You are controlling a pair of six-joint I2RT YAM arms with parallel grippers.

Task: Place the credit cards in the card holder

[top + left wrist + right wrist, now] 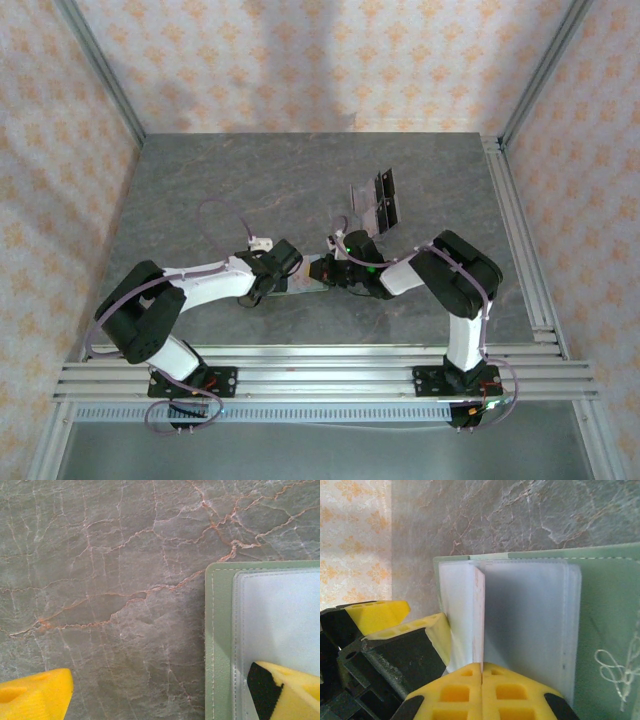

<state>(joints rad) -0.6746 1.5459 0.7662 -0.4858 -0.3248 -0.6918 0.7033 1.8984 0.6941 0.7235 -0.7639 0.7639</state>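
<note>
The left arm and right arm are built alike: glossy black joint housings joined by white shells. Each has a black base plate bolted onto the rails. Lilac cable loops out just below the rails and runs along the links beyond them. A white plug sits on the left arm's cable. Green lights glow on the right arm. The left hand and right hand have bright yellow fingers with black pads. The right hand's fingers show square moulded recesses.
</note>
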